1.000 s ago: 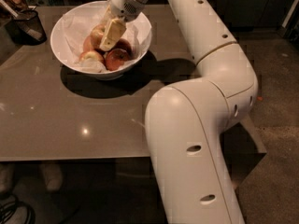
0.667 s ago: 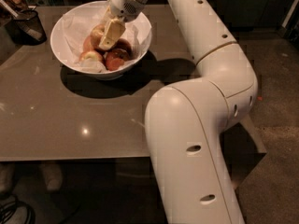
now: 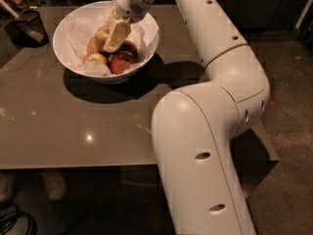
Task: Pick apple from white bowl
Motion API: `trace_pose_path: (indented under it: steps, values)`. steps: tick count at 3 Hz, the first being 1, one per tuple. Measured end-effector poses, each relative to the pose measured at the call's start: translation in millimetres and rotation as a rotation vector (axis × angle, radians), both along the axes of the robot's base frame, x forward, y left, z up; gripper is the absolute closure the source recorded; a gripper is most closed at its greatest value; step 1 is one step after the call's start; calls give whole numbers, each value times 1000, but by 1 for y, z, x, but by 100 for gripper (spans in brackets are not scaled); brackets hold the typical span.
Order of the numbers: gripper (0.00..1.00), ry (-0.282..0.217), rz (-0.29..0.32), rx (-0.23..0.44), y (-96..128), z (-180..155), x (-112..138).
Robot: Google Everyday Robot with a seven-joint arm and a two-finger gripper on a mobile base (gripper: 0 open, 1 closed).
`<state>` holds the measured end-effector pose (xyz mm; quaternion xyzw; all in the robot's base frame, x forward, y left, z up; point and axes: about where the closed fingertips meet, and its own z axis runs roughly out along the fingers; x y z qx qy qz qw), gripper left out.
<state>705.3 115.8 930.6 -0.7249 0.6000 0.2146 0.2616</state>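
Observation:
The white bowl [image 3: 148, 42] stands at the back left of the grey table [image 3: 73, 126], lined with crumpled white paper. The large yellow-gold apple [image 3: 101, 34] lies in it on top of smaller red apples [image 3: 122, 61]. My gripper [image 3: 116, 35] reaches down into the bowl from the right and rests against the right side of the large apple. The apple's right half is hidden behind the gripper.
A small dark mesh cup [image 3: 30, 27] stands at the table's far left corner, beside the bowl. My white arm [image 3: 210, 131] arches over the table's right side. The table's front edge [image 3: 73, 164] runs across the lower left.

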Motion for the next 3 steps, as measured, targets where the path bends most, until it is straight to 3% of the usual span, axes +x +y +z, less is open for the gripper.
trace_pose_path:
  steps: [2, 3]
  values:
    - [100, -63, -50, 3, 6, 45, -6]
    - [100, -99, -22, 9, 15, 71, -21]
